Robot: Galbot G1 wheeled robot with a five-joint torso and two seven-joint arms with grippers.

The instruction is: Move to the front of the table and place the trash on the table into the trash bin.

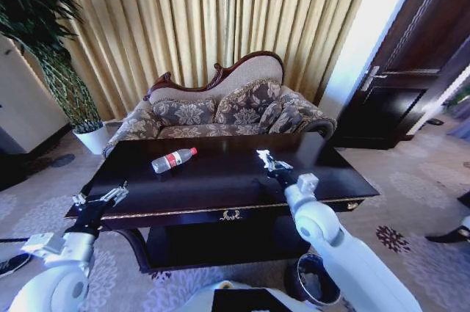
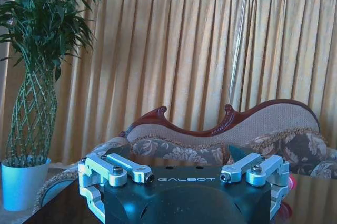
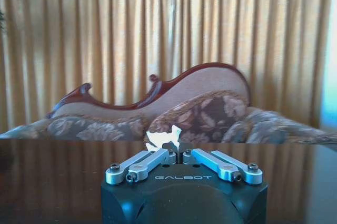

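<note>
My right tool [image 1: 266, 159] pinches paper wad [image 3: 164, 136] | left tool [image 1: 110, 196] spread, idle | lift straight, keep pinch firm, carry to trash bin [image 1: 312, 280].

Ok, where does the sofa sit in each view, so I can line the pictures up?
Head view: sofa upper middle, behind the table.
Left wrist view: sofa beyond the left gripper, beside the potted plant.
Right wrist view: sofa behind the paper wad in the right gripper.
Shared landmark: the gold curtain behind the sofa.
</note>
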